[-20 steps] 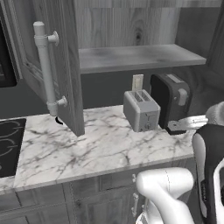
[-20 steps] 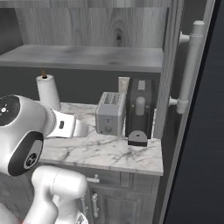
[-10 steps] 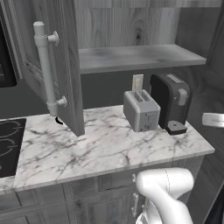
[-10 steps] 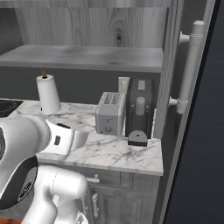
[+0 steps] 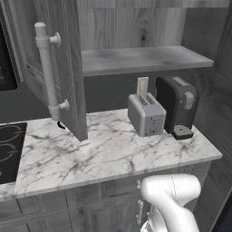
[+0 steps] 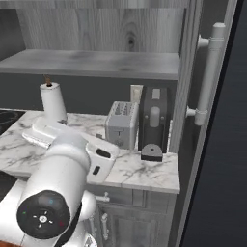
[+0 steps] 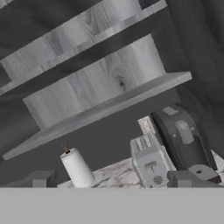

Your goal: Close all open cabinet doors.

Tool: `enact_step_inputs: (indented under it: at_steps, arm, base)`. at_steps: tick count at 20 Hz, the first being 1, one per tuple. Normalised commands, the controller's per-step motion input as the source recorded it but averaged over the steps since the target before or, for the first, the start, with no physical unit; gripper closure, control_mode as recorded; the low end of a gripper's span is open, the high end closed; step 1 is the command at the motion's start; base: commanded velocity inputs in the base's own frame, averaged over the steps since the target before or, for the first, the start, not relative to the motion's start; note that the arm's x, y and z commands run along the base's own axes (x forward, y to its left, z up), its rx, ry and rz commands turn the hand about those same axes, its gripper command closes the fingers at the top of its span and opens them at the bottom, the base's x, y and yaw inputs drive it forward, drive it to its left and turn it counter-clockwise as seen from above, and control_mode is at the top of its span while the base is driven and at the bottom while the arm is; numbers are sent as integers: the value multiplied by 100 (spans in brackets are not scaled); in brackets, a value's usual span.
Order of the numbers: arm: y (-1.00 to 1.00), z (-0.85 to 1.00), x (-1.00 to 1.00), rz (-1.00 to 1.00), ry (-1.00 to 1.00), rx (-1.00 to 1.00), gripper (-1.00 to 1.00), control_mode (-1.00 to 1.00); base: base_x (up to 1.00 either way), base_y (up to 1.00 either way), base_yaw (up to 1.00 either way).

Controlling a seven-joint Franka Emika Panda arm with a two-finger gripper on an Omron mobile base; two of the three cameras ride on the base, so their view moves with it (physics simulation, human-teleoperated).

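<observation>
While two cabinet doors (image 5: 63, 68) (image 6: 205, 120) stand open, one toaster (image 5: 146, 114) and one coffee machine (image 5: 177, 106) sit on the worktop (image 5: 104, 156). The hand (image 7: 111, 180) faces the shelf (image 7: 100, 111) between them; it is open, not clenched.

The white arm is seen rising from the bottom of both base views, with a rounded joint low in the left base view and a big dark-capped joint close to the camera in the right one. The hand is held up high and tilted. The gripper (image 7: 113, 180) is spread, with both dark fingertips (image 7: 39, 179) seen well apart, nothing gripped.
</observation>
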Motion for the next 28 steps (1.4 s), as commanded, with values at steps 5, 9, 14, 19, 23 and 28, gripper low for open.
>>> enact_step_inputs:
  at_steps: [5, 9, 14, 19, 23, 28]
  arm:
    - [-23, 0, -5, 5, -34, 21, -100, -100]
    - [-25, 0, -17, 4, -35, 15, -100, -100]
    - [-22, 0, -41, 5, -36, 9, -100, -100]
    - [-30, 0, -42, 4, -33, 6, -100, -100]
    - [-38, 0, -27, 0, -26, 6, -100, -100]
    - [-44, 0, -14, 0, -11, 11, -100, -100]
  base:
    - [0, 0, 0]
    - [0, 0, 0]
    - [0, 0, 0]
    - [0, 0, 0]
    - [0, 0, 0]
    - [0, 0, 0]
